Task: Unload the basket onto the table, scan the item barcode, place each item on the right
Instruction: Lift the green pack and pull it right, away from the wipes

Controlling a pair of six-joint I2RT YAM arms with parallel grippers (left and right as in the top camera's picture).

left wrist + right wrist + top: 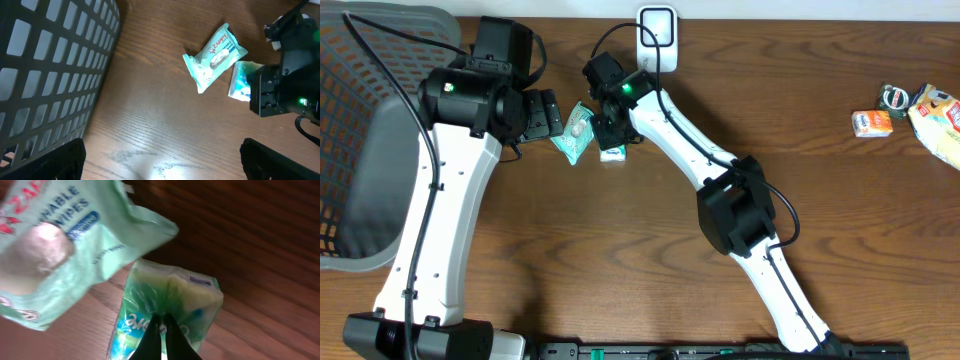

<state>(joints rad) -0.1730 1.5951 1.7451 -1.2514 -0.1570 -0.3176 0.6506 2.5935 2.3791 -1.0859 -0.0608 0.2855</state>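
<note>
Wipes pkt [575, 131] just L of tissue pkt [613, 153]

Left arm [440, 210]: smooth, rounded white link shells; black joint housings; black base [420, 338]; thin black cable [423, 170] strung along the shell; left gripper [162, 152] has matte black fingers, blocky in outline.

Right arm [682, 138]: same white shells; bulky black elbow housing [740, 208]; black cable loop [788, 222] beside it; green indicator light [623, 90] lit on the black wrist; right gripper [163, 325] with slim black fingers.
</note>
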